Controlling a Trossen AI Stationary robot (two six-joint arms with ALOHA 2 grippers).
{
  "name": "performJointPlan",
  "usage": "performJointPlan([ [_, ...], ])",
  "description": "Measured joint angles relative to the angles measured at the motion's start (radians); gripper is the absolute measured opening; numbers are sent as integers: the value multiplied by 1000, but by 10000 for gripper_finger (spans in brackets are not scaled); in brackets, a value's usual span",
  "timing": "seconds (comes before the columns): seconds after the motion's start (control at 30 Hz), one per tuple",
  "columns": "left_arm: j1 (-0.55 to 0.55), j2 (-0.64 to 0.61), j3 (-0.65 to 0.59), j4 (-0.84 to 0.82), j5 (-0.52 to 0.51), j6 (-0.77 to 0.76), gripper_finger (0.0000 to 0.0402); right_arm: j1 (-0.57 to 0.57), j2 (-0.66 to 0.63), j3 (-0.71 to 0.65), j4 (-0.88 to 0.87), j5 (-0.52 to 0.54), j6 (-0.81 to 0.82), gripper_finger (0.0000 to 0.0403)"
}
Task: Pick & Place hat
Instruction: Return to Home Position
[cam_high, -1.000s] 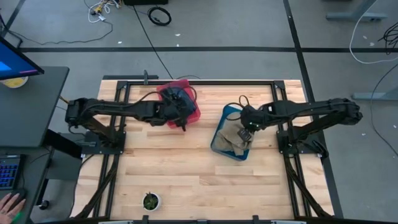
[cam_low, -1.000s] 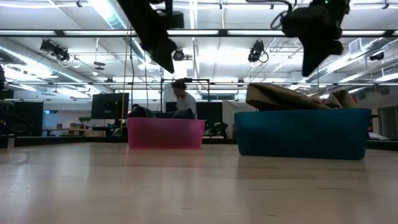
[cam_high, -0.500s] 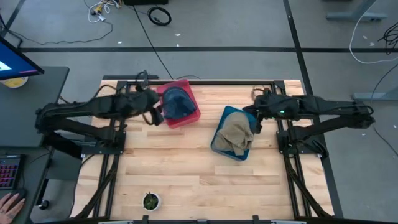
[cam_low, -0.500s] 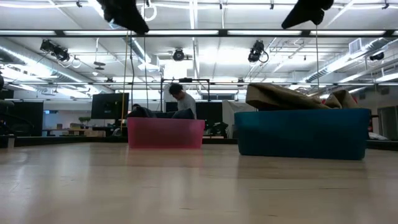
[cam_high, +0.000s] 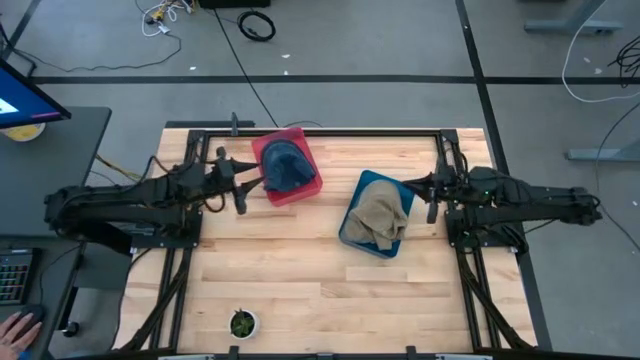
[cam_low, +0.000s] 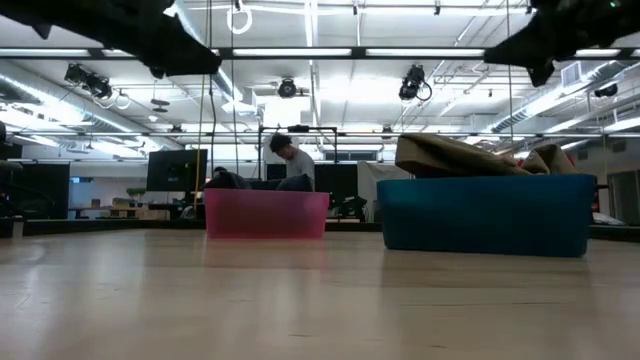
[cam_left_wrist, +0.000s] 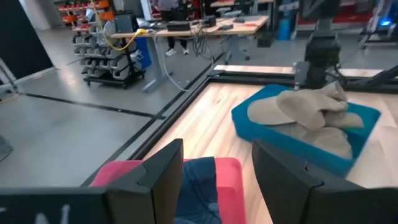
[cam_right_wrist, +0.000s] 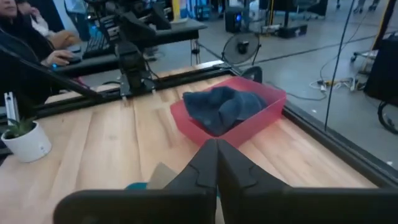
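Note:
A dark blue hat (cam_high: 285, 163) lies crumpled inside the red bin (cam_high: 306, 187); the left wrist view shows the hat (cam_left_wrist: 199, 186) just beyond my fingers. Tan hats (cam_high: 380, 215) are heaped in the blue bin (cam_high: 362, 183), and they stick up over its rim in the low view (cam_low: 455, 155). My left gripper (cam_high: 241, 190) hangs open, left of the red bin and above the table. My right gripper (cam_high: 431, 195) is shut, right of the blue bin. Neither gripper holds anything.
A small potted plant (cam_high: 242, 323) stands near the table's near edge. Bare wood lies between the bins and the near edge. People sit and stand in the room beyond the table (cam_low: 290, 160). A desk with a monitor (cam_high: 25, 105) stands off the left side.
Both arms have drawn back from the bins. My left gripper, over the red bin a second ago, has moved toward the table's left edge. My right gripper has left the blue bin toward the right edge. Both have risen in the low view. The hats have stayed put.

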Motion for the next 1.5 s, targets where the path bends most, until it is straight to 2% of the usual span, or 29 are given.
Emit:
performJointPlan([
  [0.3, 0, -254, -156, -1, 7, 0, 197, -22, -309, -171, -5, 0, -5, 6],
  [0.43, 0, -363, -252, 17, 75, 8, 197, -22, -396, -223, 19, 4, 12, 6],
  [0.57, 1, -435, -350, 132, 144, 23, 197, -22, -389, -236, 51, 53, 12, 6],
  [0.7, 1, -480, -421, 234, 162, 59, 197, -22, -395, -293, 136, 37, -33, 6],
  [0.87, 8, -505, -474, 280, 187, 79, 197, -22, -395, -374, 242, -4, -62, 6],
  [1.03, 8, -506, -478, 251, 218, 78, 197, -22, -395, -458, 322, -10, -50, 6],
  [1.23, 8, -507, -479, 268, 218, 109, 197, -22, -395, -457, 338, -18, -77, 6],
  [1.5, 8, -506, -479, 154, 217, -4, 197, -22, -389, -457, 330, -18, -105, 6],
])
